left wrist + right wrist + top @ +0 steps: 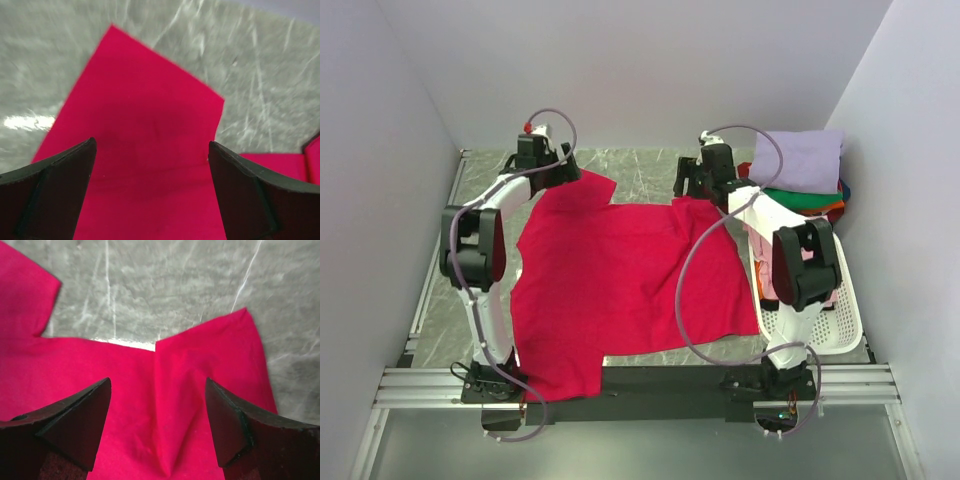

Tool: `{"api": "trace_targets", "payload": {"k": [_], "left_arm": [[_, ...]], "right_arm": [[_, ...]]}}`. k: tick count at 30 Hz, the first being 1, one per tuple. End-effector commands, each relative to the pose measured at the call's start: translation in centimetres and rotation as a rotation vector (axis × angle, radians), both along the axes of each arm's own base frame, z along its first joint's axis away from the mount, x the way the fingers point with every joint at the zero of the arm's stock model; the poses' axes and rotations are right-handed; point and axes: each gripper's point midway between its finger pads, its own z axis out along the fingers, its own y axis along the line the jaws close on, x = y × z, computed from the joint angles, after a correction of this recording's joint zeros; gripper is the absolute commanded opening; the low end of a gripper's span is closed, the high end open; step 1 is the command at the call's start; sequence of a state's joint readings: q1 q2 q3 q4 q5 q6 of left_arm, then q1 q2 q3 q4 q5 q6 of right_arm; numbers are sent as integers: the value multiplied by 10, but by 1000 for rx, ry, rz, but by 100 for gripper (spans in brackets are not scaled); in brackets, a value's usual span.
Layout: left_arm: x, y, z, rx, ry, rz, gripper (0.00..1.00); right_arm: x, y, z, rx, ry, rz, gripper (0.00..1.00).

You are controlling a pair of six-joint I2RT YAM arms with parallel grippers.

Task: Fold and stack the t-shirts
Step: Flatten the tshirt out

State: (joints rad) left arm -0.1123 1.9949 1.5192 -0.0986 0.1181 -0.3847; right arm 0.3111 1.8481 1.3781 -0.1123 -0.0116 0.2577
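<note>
- Top external view: I see the crimson t-shirt (630,280) spread flat across the bench (640,168), between both arms.
- Left wrist view: my left end effector (150,165) is spread wide above the shirt's far-left corner, holding nothing.
- Right wrist view: my right end effector (157,410) is open less wide above the creased far-right flap, also empty.
- A lavender t-shirt (805,160) tops a stack at far right, beyond the white basket (845,325).

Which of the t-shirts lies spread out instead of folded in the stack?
The crimson-red t-shirt: it lies open across the table, while the lavender t-shirt tops a folded stack at far right.
</note>
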Motion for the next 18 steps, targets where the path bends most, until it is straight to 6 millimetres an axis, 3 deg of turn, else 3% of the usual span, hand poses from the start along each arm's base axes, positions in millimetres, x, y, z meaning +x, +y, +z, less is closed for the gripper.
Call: {"api": "trace_targets", "payload": {"k": [1,6,11,18], "left_arm": [[10,-17,9,-89,24,-46,99],[13,-28,-10,-141,81,-78,99],[16,-35,-30,-223,138,-87,99],[21,-19,-57,-147,189,-19,99]], "right_arm": [[15,7,16,48,-16,11,82],[20,11,-7,52,41,13,81],[17,12,-15,66,58,13,80],[8,12,-7,92,39,17,80]]}}
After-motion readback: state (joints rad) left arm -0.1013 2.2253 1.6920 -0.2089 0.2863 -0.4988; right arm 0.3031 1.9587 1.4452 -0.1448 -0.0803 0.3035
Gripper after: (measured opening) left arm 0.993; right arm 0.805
